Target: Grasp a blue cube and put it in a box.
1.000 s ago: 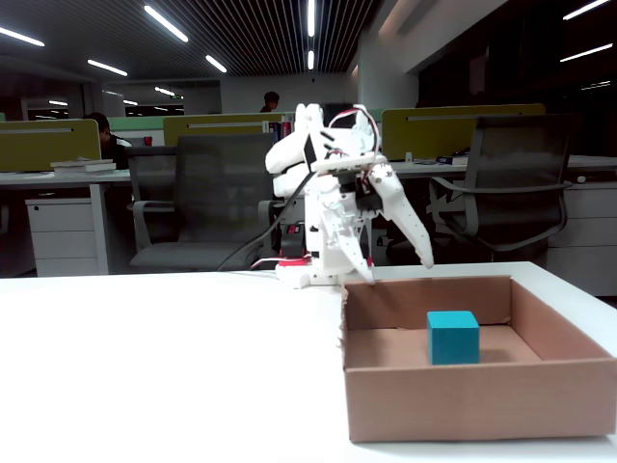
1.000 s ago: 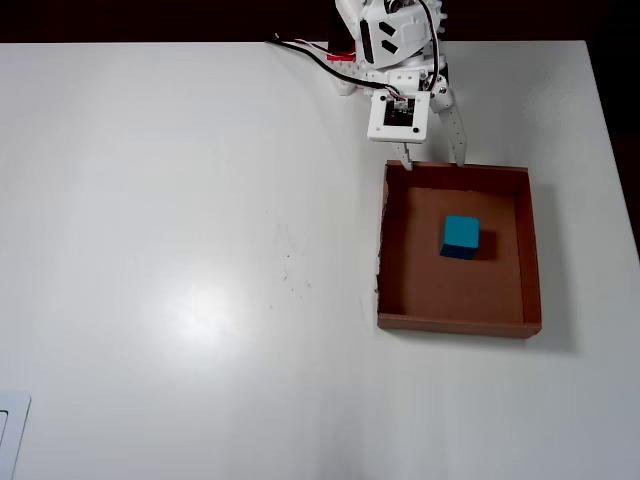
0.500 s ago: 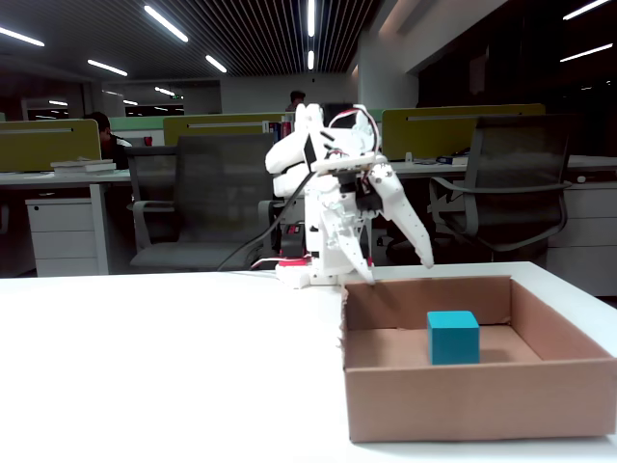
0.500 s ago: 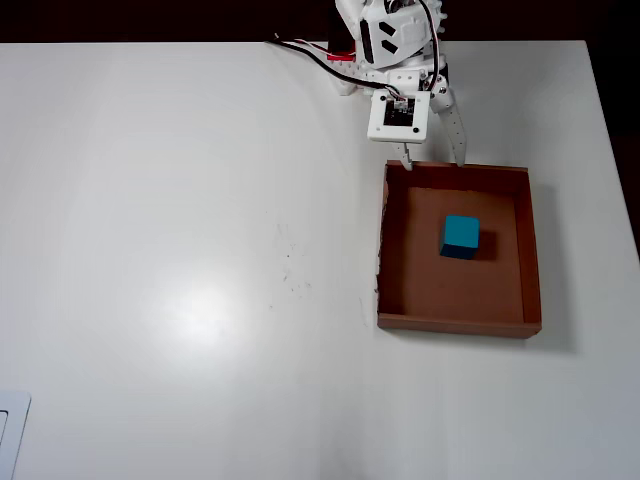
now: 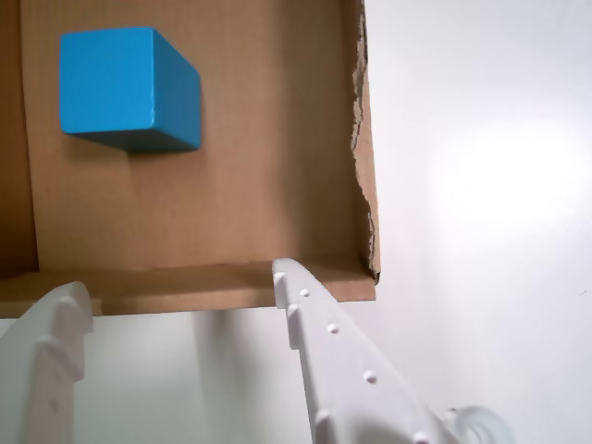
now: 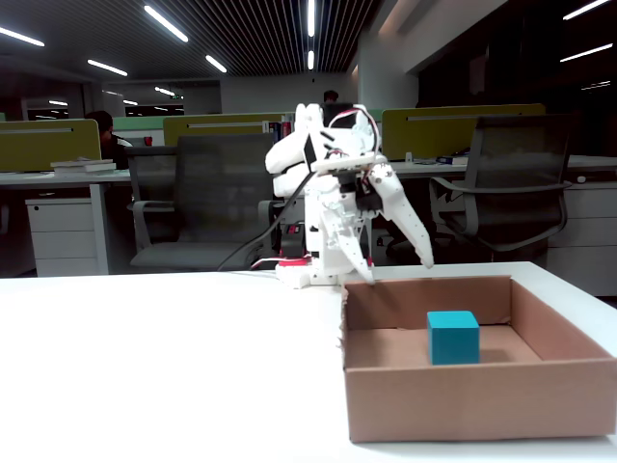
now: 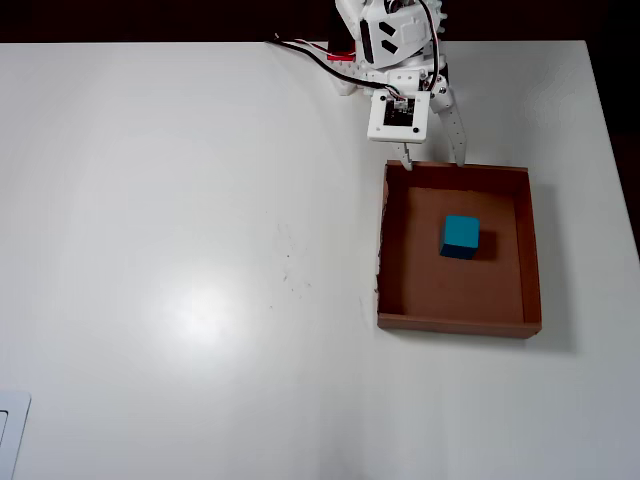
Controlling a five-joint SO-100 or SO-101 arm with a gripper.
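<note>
on the floor of the shallow brown cardboard box (image 7: 531, 250) sits the small teal-blue cube (image 7: 460, 237), clear of every wall, and from my remote seat i see the white two-finger gripper (image 7: 433, 158) hanging just beyond the box's near-arm wall, jaws spread apart and holding nothing.
</note>
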